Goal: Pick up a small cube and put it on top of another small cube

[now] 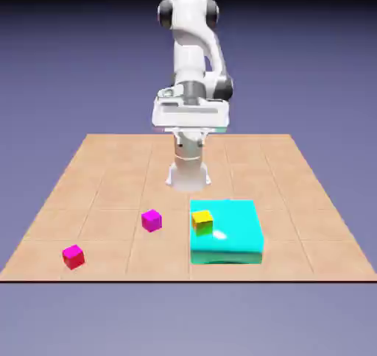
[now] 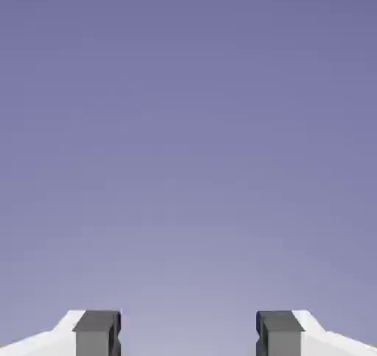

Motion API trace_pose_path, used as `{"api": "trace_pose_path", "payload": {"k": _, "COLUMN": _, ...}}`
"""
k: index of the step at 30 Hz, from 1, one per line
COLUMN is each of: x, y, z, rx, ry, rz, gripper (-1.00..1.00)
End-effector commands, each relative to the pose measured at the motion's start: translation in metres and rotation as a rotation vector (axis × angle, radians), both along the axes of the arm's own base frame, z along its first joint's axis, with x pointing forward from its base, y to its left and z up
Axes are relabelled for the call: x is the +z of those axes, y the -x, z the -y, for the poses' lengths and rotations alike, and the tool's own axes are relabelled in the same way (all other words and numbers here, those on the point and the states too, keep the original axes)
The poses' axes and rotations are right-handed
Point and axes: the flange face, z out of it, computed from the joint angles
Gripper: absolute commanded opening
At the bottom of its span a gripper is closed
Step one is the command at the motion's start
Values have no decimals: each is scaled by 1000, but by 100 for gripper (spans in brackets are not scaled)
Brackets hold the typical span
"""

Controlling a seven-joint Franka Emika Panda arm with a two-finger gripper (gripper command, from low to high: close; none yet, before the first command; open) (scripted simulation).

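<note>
Facing backdrop, the pincer gapes, apparently empty, above cubes.

the tiled table carries a red cube, a magenta cube and a cyan block.

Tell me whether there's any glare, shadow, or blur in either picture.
Exterior view: a white glare patch on the cyan block beside the yellow cube; edges slightly soft. Hand view: only a smooth violet gradient, paler lower down, with the gripper jaws apart.
</note>
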Motion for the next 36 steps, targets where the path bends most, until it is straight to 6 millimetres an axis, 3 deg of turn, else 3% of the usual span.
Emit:
{"api": "trace_pose_path", "payload": {"k": 1, "x": -15, "y": -5, "z": 1, "rx": 24, "ry": 23, "rz": -65, "gripper": 0}}
{"api": "trace_pose_path", "payload": {"k": 9, "x": -140, "y": -14, "z": 18, "rx": 226, "ry": 215, "rz": -590, "gripper": 0}}
{"api": "trace_pose_path", "payload": {"k": 14, "x": -212, "y": 2, "z": 39, "rx": 352, "ry": 337, "rz": -925, "gripper": 0}}
{"api": "trace_pose_path", "payload": {"k": 19, "x": -271, "y": 31, "z": 70, "rx": 470, "ry": 460, "rz": -1269, "gripper": 0}}
{"api": "trace_pose_path", "payload": {"k": 21, "x": -275, "y": 33, "z": 73, "rx": 478, "ry": 468, "rz": -1293, "gripper": 0}}
{"api": "trace_pose_path", "payload": {"k": 26, "x": -335, "y": 56, "z": 92, "rx": 478, "ry": 468, "rz": -1293, "gripper": 0}}
{"api": "trace_pose_path", "payload": {"k": 27, "x": -335, "y": 56, "z": 92, "rx": 478, "ry": 468, "rz": -1293, "gripper": -100}}
{"api": "trace_pose_path", "payload": {"k": 28, "x": -335, "y": 56, "z": 92, "rx": 478, "ry": 468, "rz": -1293, "gripper": -100}}
{"api": "trace_pose_path", "payload": {"k": 33, "x": -275, "y": 33, "z": 72, "rx": 478, "ry": 468, "rz": -1293, "gripper": -100}}
{"api": "trace_pose_path", "payload": {"k": 36, "x": -281, "y": 54, "z": 44, "rx": 498, "ry": 420, "rz": -1421, "gripper": -100}}
